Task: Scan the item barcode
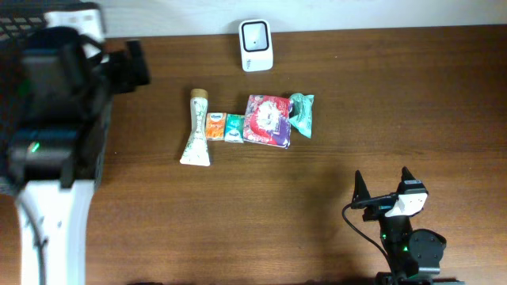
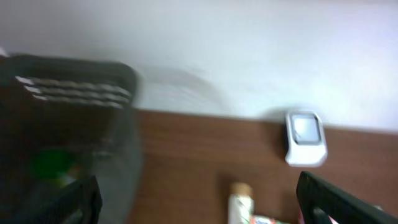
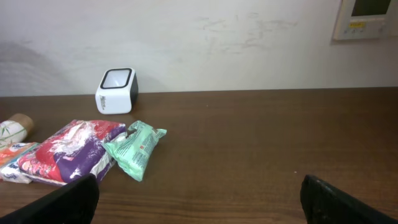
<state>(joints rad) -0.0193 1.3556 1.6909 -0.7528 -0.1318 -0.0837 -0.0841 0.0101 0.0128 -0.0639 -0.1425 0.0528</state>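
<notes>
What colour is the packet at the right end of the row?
The packet is green; the right wrist view shows it best.

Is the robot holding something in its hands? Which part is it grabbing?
Nothing is held. The left hand and the right hand are both open and empty. The packets lie on the table, untouched.

A row of packets (image 1: 268, 120) fronts the scanner (image 1: 256, 45).

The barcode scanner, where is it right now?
In the overhead view the white scanner stands at the middle of the far edge of the table, just beyond the red and purple packet.
</notes>
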